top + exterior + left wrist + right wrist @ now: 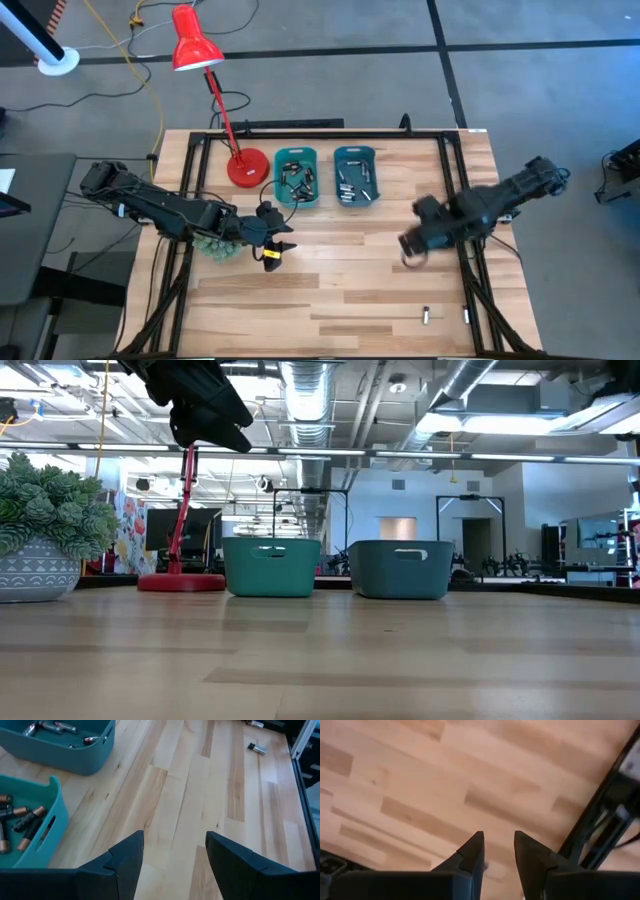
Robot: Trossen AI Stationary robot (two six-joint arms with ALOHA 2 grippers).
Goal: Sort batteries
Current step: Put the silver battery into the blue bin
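We saw left gripper (172, 857) released above tabletop (340, 280) | right gripper (497, 852) parted, grasping nothing | batteries (296, 181) in both bins, two loose (425, 315) near front edge

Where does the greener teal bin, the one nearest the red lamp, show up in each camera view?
High view: the greener teal bin sits at the table's far edge, just right of the red lamp base.
Low view: bin left of centre, beside the lamp base.
Left wrist view: bin at the picture's left edge, copper-ended batteries inside.
Right wrist view: not in it.
Shared landmark: the bluer bin next to it.
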